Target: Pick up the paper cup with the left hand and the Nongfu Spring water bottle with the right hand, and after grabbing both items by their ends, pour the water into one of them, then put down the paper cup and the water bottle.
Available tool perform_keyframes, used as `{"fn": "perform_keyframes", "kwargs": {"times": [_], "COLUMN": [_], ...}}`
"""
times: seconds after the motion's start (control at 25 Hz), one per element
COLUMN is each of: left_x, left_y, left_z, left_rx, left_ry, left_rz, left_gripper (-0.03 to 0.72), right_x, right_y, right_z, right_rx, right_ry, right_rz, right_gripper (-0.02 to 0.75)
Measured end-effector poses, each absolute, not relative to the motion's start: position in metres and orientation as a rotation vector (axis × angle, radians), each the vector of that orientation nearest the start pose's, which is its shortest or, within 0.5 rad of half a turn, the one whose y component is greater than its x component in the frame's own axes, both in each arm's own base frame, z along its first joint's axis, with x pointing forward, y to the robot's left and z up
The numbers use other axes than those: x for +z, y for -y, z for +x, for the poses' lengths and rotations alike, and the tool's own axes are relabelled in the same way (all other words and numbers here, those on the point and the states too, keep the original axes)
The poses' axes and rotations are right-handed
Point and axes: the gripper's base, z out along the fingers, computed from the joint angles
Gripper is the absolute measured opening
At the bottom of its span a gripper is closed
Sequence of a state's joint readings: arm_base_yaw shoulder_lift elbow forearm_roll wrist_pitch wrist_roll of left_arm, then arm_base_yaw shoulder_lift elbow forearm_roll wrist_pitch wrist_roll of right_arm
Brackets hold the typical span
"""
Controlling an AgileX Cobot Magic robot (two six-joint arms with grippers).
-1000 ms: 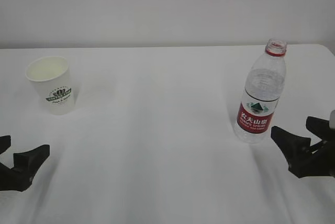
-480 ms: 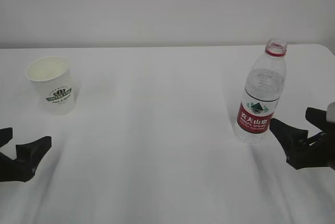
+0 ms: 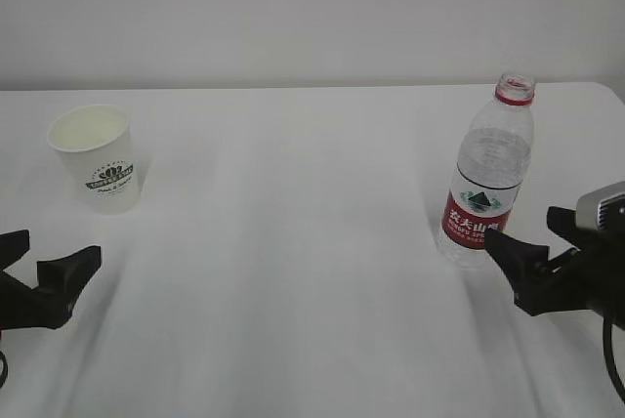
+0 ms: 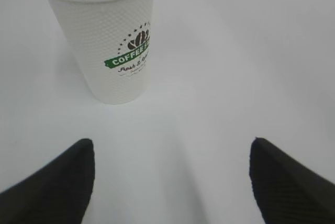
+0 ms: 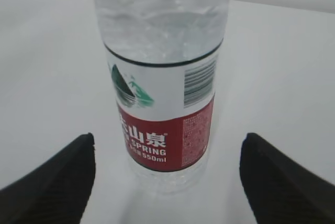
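Just ahead of the right tool (image 5: 167, 182) — bottle (image 5: 162, 77), upright, untouched.

The paper cup (image 3: 97, 157) stands upright at the surface's (image 3: 293, 242) far left; the Nongfu Spring water bottle (image 3: 488, 176) stands upright at far right, well apart. The left hand (image 3: 37, 271) sits before the cup, the right hand (image 3: 537, 242) just beside the bottle.

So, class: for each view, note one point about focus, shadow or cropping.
Exterior view: flat light, faint shadow beside the paper cup. Left wrist view: cup logo sharp, rim cropped. Right wrist view: Nongfu Spring water bottle label readable, neck cropped.
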State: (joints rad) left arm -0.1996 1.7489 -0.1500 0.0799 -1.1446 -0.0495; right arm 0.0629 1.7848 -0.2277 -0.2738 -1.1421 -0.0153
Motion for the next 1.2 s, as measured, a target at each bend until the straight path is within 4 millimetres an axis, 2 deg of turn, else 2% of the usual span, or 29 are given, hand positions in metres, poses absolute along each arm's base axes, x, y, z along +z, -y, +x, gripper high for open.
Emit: {"fn": "perform_keyframes", "kwargs": {"times": [0.56, 1.2], "left_x": [0.107, 0.107], "left_y": [0.048, 0.048], "left_z": [0.204, 0.204], "left_rx": [-0.215, -0.215], "left_ry": [-1.958, -1.955], "left_rz": [0.231, 0.231], "left_gripper": [0.683, 0.666], "right_x": [0.095, 0.1], "right_y": [-0.04, -0.043], "right_z": [0.254, 0.271], "right_rx": [0.202, 0.21], "right_ry": [-1.897, -1.836], "right_rz": [-0.37, -0.403], "right_gripper": [0.659, 0.659]}}
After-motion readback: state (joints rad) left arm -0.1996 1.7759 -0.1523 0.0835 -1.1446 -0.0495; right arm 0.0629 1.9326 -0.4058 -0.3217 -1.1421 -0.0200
